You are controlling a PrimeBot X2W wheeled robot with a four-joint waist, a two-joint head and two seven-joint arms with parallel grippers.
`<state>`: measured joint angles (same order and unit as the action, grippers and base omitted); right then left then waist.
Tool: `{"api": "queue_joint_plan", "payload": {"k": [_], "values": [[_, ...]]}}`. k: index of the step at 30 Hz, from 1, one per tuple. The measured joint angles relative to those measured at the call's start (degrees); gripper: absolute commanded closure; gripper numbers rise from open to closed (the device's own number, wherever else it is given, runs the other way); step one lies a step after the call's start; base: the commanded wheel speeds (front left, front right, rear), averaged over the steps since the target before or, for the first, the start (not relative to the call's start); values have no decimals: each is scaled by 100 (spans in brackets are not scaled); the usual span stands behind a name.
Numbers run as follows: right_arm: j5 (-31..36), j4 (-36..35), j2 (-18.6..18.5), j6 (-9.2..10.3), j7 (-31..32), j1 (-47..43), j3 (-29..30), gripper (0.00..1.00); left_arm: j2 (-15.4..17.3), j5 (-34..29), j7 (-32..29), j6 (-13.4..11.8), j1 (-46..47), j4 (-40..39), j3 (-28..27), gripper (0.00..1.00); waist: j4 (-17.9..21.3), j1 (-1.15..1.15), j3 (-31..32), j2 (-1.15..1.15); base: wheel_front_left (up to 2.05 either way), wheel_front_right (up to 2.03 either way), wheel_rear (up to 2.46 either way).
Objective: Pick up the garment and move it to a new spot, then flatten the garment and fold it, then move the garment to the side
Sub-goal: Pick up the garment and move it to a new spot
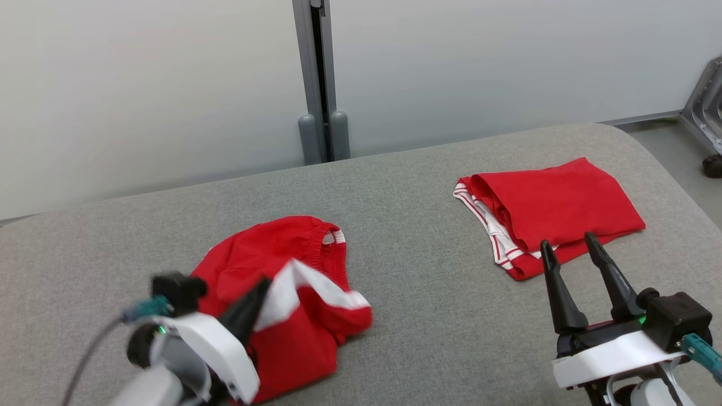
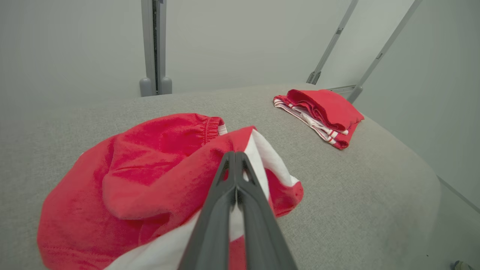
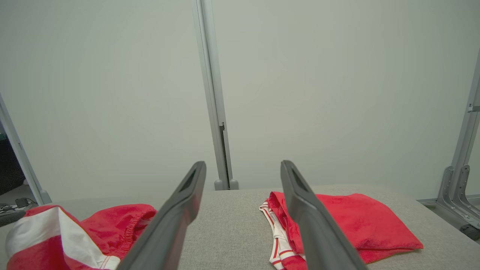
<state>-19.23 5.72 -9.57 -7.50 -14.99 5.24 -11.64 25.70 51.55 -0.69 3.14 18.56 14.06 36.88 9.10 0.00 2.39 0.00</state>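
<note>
**Work surface.** The table (image 1: 417, 225) is covered in grey fabric. Its far edge runs along a pale wall with an upright grey post (image 1: 321, 84). At the far right the edge curves round a rounded corner, with floor and a metal frame (image 1: 705, 101) beyond it.

**Garment.** The garment (image 1: 254, 254) is red with a broad white band and lies crumpled on the left half of the table. Its elastic waistband faces right. One fold is raised off the surface, and the rest sags onto the table.

**Left gripper.** The left gripper (image 1: 264, 283) has its fingers together, clamped on the raised fold at the white band. The left wrist view shows the closed tips (image 2: 234, 153) at the crest of the fold.

**Right gripper.** The right gripper (image 1: 568, 242) has its fingers spread wide and holds nothing. In the head view its tips overlap the near edge of the folded garment (image 1: 558, 203); they do not touch it.

**Folded garment.** It is red with white-striped trim and lies flat near the far right corner, well apart from the garment. Its right corner is close to the table's right edge.

**Open room.** A wide strip of bare table separates the two red items. A band of bare table lies between the garment and the far edge.
</note>
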Motion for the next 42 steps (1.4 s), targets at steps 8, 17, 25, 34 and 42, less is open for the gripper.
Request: {"api": "queue_joint_plan", "payload": {"k": [8,17,25,34,42], "values": [[-52,198,-94,0,0,6,-175,0,-564,-281,1024,89,-332,1137,253,0,-118,0,142,0,0,0,0],[-94,286,-100,0,0,-201,-179,0,-64,-672,1506,-681,-651,280,-376,0,-356,0,340,0,0,0,0],[-92,498,-118,0,-1,-267,-119,0,528,-932,1560,-1555,-1631,-769,-1281,0,-520,0,439,0,0,0,0],[-74,739,-208,0,0,-250,-120,0,33,-1647,1582,-1705,-2861,-1499,-2561,0,-581,0,461,0,0,0,0],[-45,835,-176,0,0,-294,-75,0,-504,-2161,1582,-1335,-3355,-1562,-2889,0,-647,0,530,0,0,0,0]]}}
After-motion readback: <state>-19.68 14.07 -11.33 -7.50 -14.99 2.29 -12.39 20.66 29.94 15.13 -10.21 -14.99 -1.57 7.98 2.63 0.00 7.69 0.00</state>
